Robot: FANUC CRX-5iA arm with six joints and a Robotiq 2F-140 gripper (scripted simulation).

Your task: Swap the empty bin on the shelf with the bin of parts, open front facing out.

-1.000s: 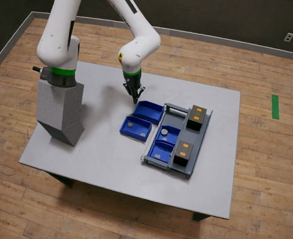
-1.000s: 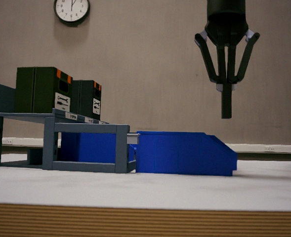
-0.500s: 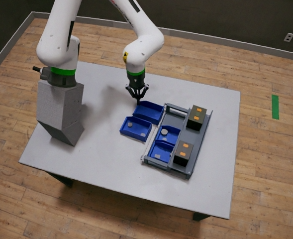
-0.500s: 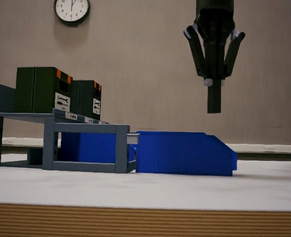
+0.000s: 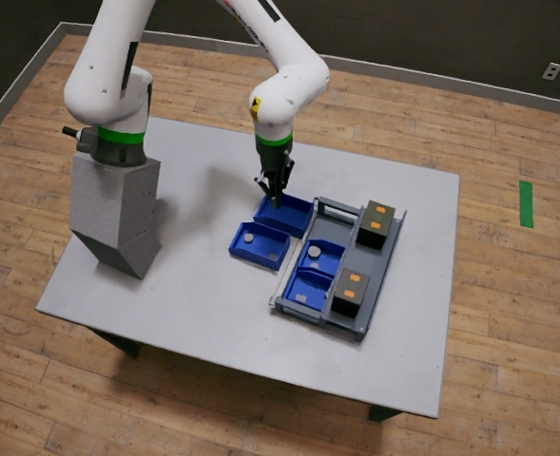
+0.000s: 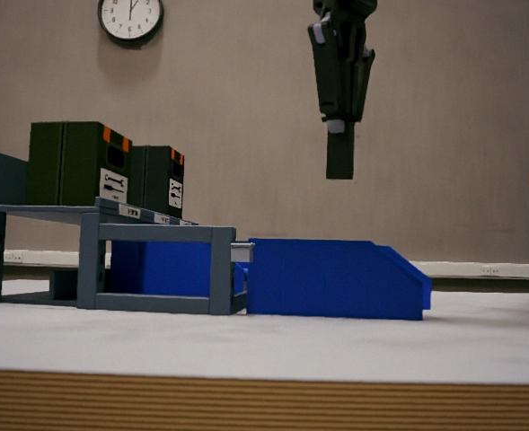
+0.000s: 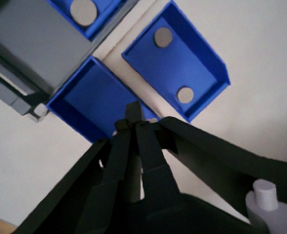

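The empty blue bin [image 5: 289, 215] [image 6: 329, 278] [image 7: 96, 93] stands upright on the table against the shelf front, its low open front facing the robot base. The blue bin with parts [image 5: 265, 243] [image 7: 170, 65] stands upright beside it, with two grey round parts inside. The shelf [image 5: 336, 230] [image 6: 153, 302] [image 7: 31, 36] has a gap at its end behind the empty bin. My gripper [image 5: 276, 202] [image 6: 339, 177] [image 7: 137, 112] is shut with nothing between its fingers. It hangs above the empty bin, clear of its rim in the exterior view.
Two blue bins [image 5: 326, 259] [image 5: 306, 289] with grey parts sit in the shelf beside the gap. Two dark green boxes [image 5: 376, 228] [image 5: 350, 294] [image 6: 76, 162] stand on the upper board. A light rail [image 5: 285, 272] [image 6: 242, 252] runs along the shelf front.
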